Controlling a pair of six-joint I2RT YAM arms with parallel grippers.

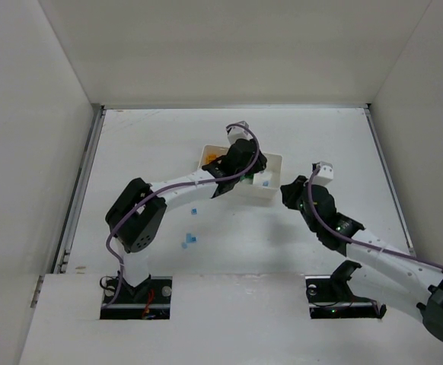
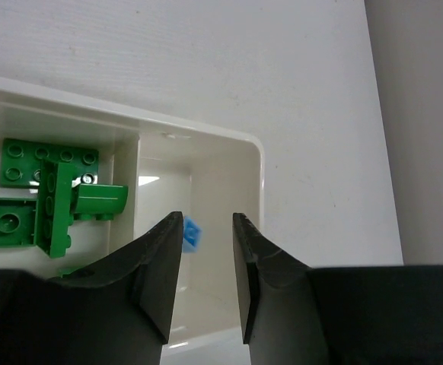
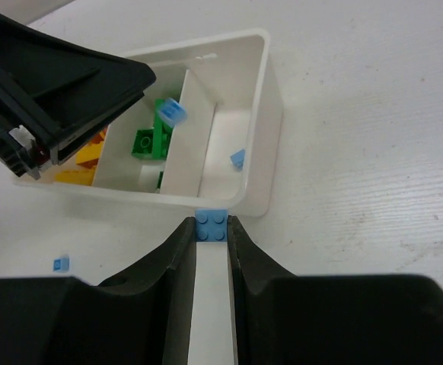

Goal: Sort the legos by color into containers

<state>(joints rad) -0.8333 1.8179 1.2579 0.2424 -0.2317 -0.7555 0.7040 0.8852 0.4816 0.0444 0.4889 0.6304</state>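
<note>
The left gripper (image 2: 206, 222) hangs just over the white tray (image 2: 256, 163). Its jaws are a little apart, with nothing pinched. One light-blue brick (image 2: 194, 233) shows below them (whether it touches a finger, I cannot tell). In the tray, yellow-orange bricks (image 3: 83, 166) lie left, green bricks (image 3: 151, 141) in the middle, and a blue piece (image 3: 238, 157) right. The right gripper (image 3: 211, 232) is closed on a small blue brick (image 3: 211, 223), just beside the tray's wall.
</note>
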